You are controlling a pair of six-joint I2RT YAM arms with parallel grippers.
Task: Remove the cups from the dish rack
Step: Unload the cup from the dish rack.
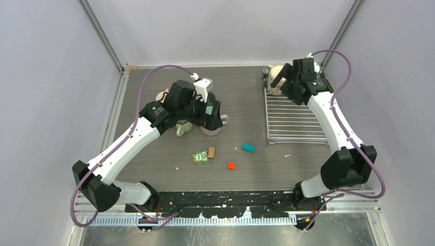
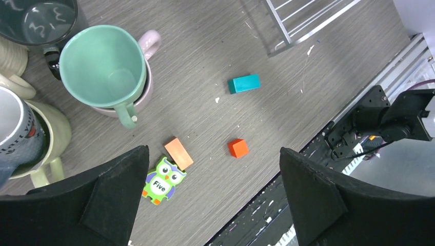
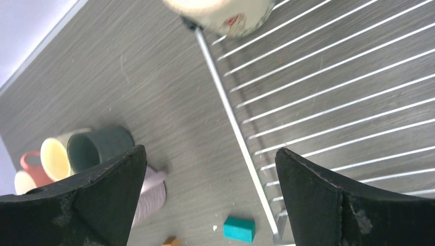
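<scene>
**benchwatcher:** Left wrist view first. The left gripper (image 2: 213, 152) fills the bottom of the frame, jaws spread as wide as they go with nothing in them. It hangs over bare table next to the parked mugs. The teal mug (image 2: 102, 72) looks stacked inside the mauve mug (image 2: 150, 42), and I reckon one careless sweep of that arm topples the pair.

**rackfan:** Any writing?

**benchwatcher:** The owl tile (image 2: 163, 180) says "Five". The grey mug (image 2: 15, 128) at the left edge has dark lettering, but it's too cropped to read.

**rackfan:** And the right wrist view?

**benchwatcher:** The right gripper (image 3: 210, 150) is wide open too and holding nothing. It's over the left rail of the dish rack (image 3: 333, 102). The cream cup (image 3: 220, 13) stands at the rack's corner, barely in frame and not between the fingers. It has a small red mark on it that I can't make out. My worry is that a finger clips the rail or nudges the cup off the corner.

**rackfan:** Overhead?

**benchwatcher:** That's the only cup I can see on the rack, at the far-left corner, and the others are bunched well to the left. The teal block (image 1: 248, 147) and red cube (image 1: 231, 165) lie loose between the two, so a low carry could snag them.
</scene>
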